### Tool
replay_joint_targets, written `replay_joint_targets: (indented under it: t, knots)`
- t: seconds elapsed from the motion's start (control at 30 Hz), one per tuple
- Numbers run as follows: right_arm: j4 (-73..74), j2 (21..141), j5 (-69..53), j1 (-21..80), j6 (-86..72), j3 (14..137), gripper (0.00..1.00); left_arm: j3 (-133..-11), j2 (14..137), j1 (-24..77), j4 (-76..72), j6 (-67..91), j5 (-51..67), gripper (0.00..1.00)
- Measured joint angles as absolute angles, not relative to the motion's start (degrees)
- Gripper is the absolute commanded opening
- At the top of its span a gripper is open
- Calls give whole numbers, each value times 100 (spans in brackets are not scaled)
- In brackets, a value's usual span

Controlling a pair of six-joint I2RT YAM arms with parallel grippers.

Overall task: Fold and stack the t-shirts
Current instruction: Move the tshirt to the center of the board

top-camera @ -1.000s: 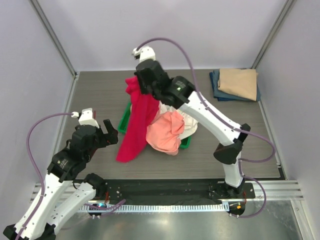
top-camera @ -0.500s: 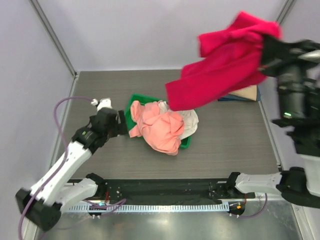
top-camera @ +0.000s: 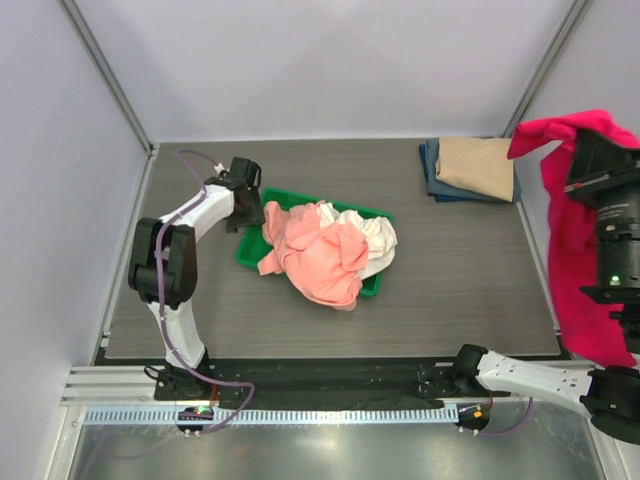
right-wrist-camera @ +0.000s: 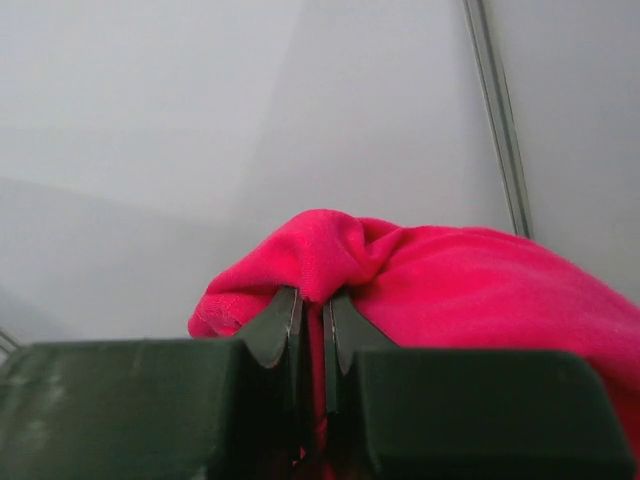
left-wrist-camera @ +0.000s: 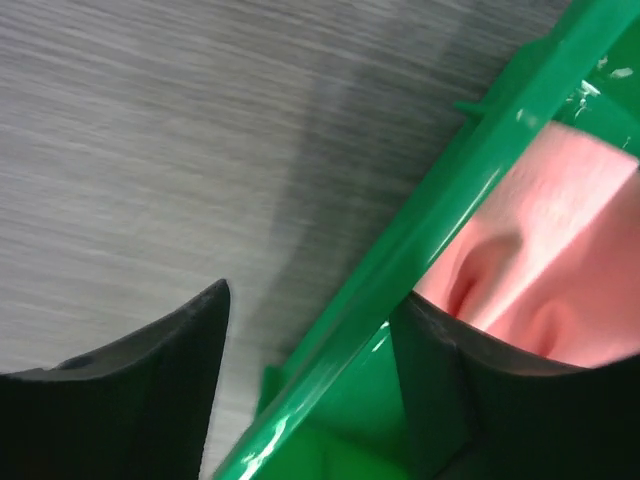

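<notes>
My right gripper [top-camera: 585, 148] is raised high at the far right and shut on a bunched fold of the crimson-red t-shirt [top-camera: 585, 270], which hangs down off the table's right edge; the right wrist view shows the fingers clamped on it [right-wrist-camera: 312, 300]. A salmon-pink t-shirt [top-camera: 320, 255] and a white t-shirt [top-camera: 375, 235] lie crumpled in the green tray [top-camera: 250, 250]. My left gripper [top-camera: 246, 200] is open and straddles the tray's left rim [left-wrist-camera: 470, 180], with pink cloth [left-wrist-camera: 550, 260] just inside.
A folded tan t-shirt [top-camera: 478, 162] lies on a folded navy one [top-camera: 432, 170] at the back right corner. Grey walls and metal posts enclose the table. The right arm's base link lies along the near edge.
My right arm lifted the crimson shirt out of the tray and swung it up to the far right. My left gripper moved forward to the tray's left rim.
</notes>
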State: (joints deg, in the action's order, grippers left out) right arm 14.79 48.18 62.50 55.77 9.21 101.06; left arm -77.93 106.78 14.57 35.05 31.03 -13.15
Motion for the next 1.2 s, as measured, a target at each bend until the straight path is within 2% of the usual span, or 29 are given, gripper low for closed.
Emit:
replay_joint_targets:
  t: [0.03,0.07,0.13,0.17,0.33,0.53,0.73,0.9,0.93,0.97,1.03,1.2]
  knots:
    - [1557,4821,6250,5577,888,10022,8,-7926,10844,1459,3544,3111,-1284,44]
    - [1627,4821,6250,5577,860,9939,8,-8051,10980,1459,3581,3109,-1219,24]
    - [1763,4807,6250,5577,788,9804,8,-8272,11137,1466,3691,2897,-1055,5]
    - [1822,4790,6250,5579,749,9749,8,-8326,11161,1433,3813,2698,-919,0]
    - [2069,4602,6235,5577,478,9476,8,-8324,11159,731,3872,3098,-150,0]
    - [2233,4523,6128,5579,115,9218,8,-7397,10667,-1280,3133,4095,871,0]
    - [2418,4543,5931,5579,-207,8958,8,-6287,9863,-2917,2731,5024,862,0]
    - [2550,4595,5763,5577,-480,8788,8,-5559,9271,-3688,2519,5662,788,1]
    - [2580,4619,5712,5577,-539,8768,8,-5470,9194,-3763,2477,5741,760,27]
    - [2598,4646,5671,5579,-593,8748,8,-5393,9131,-3811,2436,5795,755,44]
    - [2648,4692,5607,5579,-676,8709,8,-5345,9111,-3844,2436,5721,790,71]
    - [2816,4696,5529,5579,-864,8479,8,-5616,9072,-3612,2840,5277,696,79]
